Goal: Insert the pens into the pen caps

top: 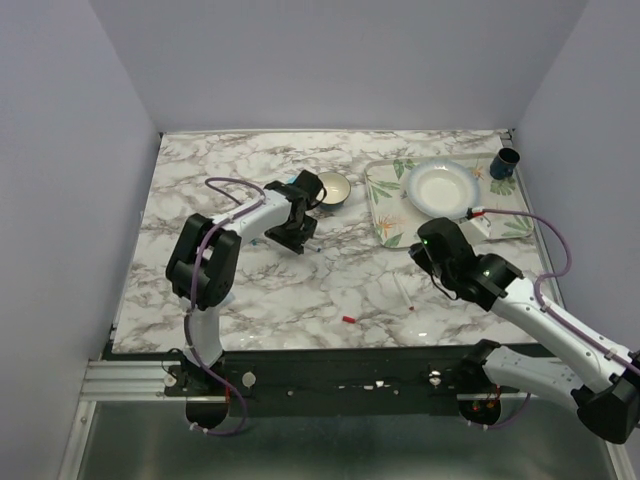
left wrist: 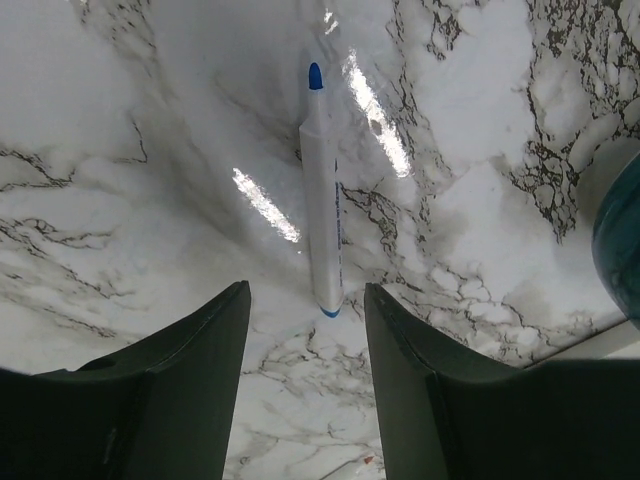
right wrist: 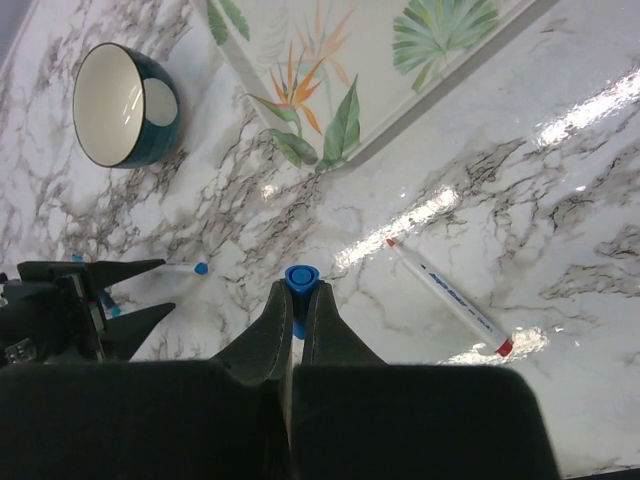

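Nearest me, my right gripper (right wrist: pixel 298 305) is clamped tight on a blue pen cap (right wrist: pixel 300 277), open end outward, I judge to take a tip. Farther out, my left gripper (left wrist: pixel 305 292) holds nothing, its jaws apart astride the blue pen (left wrist: pixel 321 200) lying on the table (left wrist: pixel 150 150), lined up for a grasp

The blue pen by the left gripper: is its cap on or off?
Off. The blue pen lies flat on the marble table with its blue tip bare; no cap covers it.
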